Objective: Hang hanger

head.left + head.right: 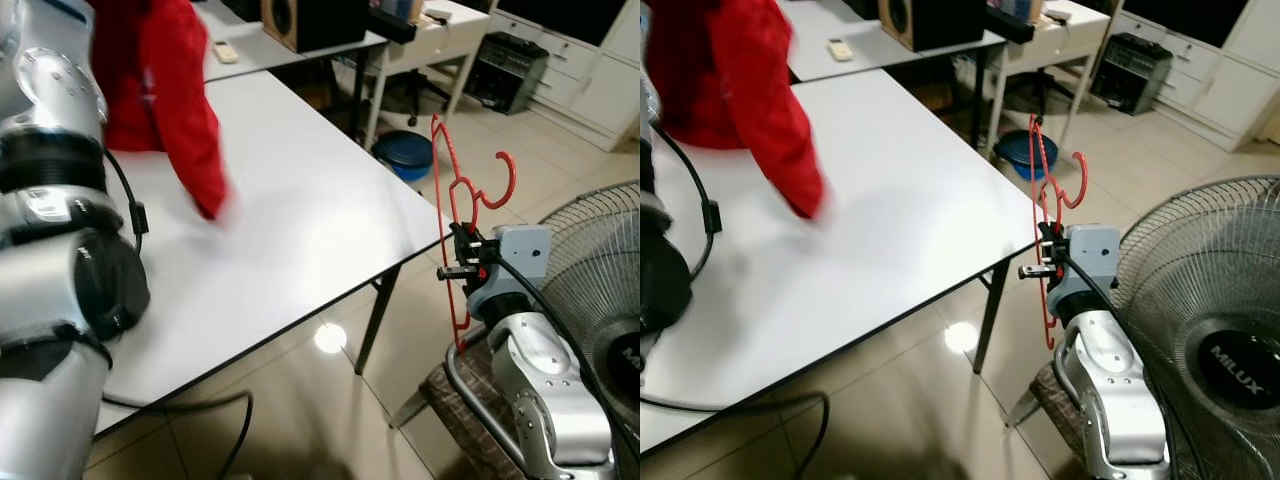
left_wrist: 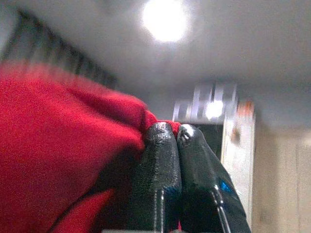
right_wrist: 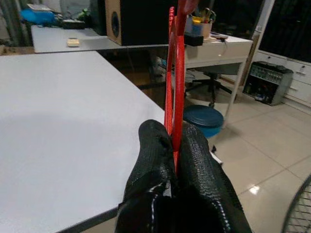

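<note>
- Left eye view: the right gripper [image 1: 462, 256] is pinching a red plastic hanger [image 1: 449, 215], held off the white table's [image 1: 300, 210] corner, over the tiled floor. The hanger stands nearly upright, its long axis running up and down through the fingers, the hook curling away toward the robot's right. A blurred red garment [image 1: 165, 90] hangs over the table on the robot's left, well apart from the hanger.
- Right eye view: same scene; a standing fan [image 1: 1215, 340] sits just beside the right arm. No rail or rod to hang from can be made out here.
- Left wrist view: the left gripper [image 2: 177, 133] has its two black fingers pressed together on a fold of the red garment, which spills away from the fingertips. The picture is blurred.
- Right wrist view: the right fingers [image 3: 155, 145] clamp the hanger's thin red bars, which rise straight ahead of the tips; the table lies beyond and to one side.
- My read: hanger and garment are in opposite hands, so the next move turns on bringing them together; the right gripper holds the hanger almost still and the left is the one moving, with the cloth.
</note>
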You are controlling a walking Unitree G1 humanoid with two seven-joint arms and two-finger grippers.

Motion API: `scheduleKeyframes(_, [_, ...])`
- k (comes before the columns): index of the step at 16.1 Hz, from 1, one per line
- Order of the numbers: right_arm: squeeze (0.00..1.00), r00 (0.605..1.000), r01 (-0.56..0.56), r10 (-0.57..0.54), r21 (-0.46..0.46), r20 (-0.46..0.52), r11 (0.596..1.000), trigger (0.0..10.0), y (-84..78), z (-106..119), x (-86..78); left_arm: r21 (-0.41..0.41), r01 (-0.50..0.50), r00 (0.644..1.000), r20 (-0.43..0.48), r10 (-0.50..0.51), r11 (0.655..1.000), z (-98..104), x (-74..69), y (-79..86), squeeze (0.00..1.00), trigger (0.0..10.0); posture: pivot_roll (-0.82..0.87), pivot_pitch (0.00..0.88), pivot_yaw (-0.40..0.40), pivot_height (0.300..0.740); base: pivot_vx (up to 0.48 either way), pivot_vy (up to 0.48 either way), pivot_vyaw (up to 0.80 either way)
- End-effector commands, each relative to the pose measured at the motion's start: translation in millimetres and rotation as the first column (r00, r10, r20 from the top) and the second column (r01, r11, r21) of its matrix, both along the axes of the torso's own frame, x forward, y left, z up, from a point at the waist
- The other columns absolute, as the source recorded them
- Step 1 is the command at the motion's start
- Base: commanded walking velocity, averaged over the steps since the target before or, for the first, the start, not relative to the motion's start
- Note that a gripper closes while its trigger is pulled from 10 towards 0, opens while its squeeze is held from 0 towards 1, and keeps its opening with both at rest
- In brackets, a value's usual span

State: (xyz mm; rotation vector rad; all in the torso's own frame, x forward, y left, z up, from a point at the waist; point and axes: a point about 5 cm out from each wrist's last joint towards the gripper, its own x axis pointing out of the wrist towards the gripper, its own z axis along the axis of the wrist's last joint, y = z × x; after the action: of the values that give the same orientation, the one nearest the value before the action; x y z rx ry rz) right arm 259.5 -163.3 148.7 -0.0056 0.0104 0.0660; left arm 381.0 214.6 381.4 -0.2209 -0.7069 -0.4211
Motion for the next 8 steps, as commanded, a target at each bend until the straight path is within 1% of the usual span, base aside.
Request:
scheduleKeyframes(1, [0.00,1.000,0.008,-0.007,-0.006,0.008,1.000,10.0,-0.8,-0.1,-0.8,0.085,0.010,0.994,-0.109,0.000,0.996,-30.9,10.1,-9.9,0.00,0.0,-0.17,0.000,-0.018,0.740,0.000,0.000,0.00])
scheduleKeyframes(2, [0.00,1.000,0.001,-0.001,-0.007,0.008,1.000,10.0,0.5,-0.4,-0.7,0.131,0.019,0.990,-0.138,0.000,0.991,-45.4,11.7,-13.3,0.00,0.0,-0.17,0.000,-0.018,0.740,0.000,0.000,0.00])
scheduleKeyframes(3, [0.00,1.000,-0.001,0.001,-0.008,0.006,1.000,10.0,0.4,-0.7,-0.4,0.172,0.029,0.987,-0.162,-0.001,0.985,-54.8,11.7,-15.3,0.00,0.0,-0.16,0.000,-0.022,0.740,0.000,0.000,0.00])
scheduleKeyframes(4, [0.00,1.000,-0.003,0.003,-0.009,0.004,1.000,10.0,0.5,-1.0,0.2,0.240,0.033,0.981,-0.193,0.015,0.970,-64.9,11.4,-17.3,0.00,0.0,-0.16,0.000,-0.026,0.740,0.000,0.000,0.00])
scheduleKeyframes(5, [0.00,1.000,-0.007,0.007,-0.011,0.002,1.000,10.0,1.1,-1.3,0.8,0.312,0.040,0.974,-0.222,0.032,0.949,-75.1,10.9,-19.4,0.00,0.0,-0.16,0.000,-0.024,0.740,0.000,0.000,0.00])
scheduleKeyframes(6, [0.00,1.000,-0.011,0.011,-0.014,-0.001,1.000,10.0,1.8,-1.9,1.2,0.391,0.074,0.966,-0.255,0.031,0.918,-88.3,9.2,-23.7,0.00,0.0,-0.16,0.000,-0.023,0.740,0.000,0.000,0.00])
scheduleKeyframes(7, [0.00,1.000,-0.012,0.012,-0.014,-0.005,1.000,10.0,2.5,-2.9,1.4,0.480,0.133,0.957,-0.291,0.014,0.867,-105.5,6.0,-31.9,0.00,0.0,-0.16,0.000,-0.022,0.740,0.000,0.000,0.00])
scheduleKeyframes(8, [0.00,1.000,-0.012,0.012,-0.014,-0.005,1.000,10.0,2.7,-3.1,1.5,0.499,0.147,0.954,-0.299,0.010,0.854,-109.4,5.3,-33.8,0.00,0.0,-0.16,0.000,-0.022,0.740,0.000,0.000,0.00])
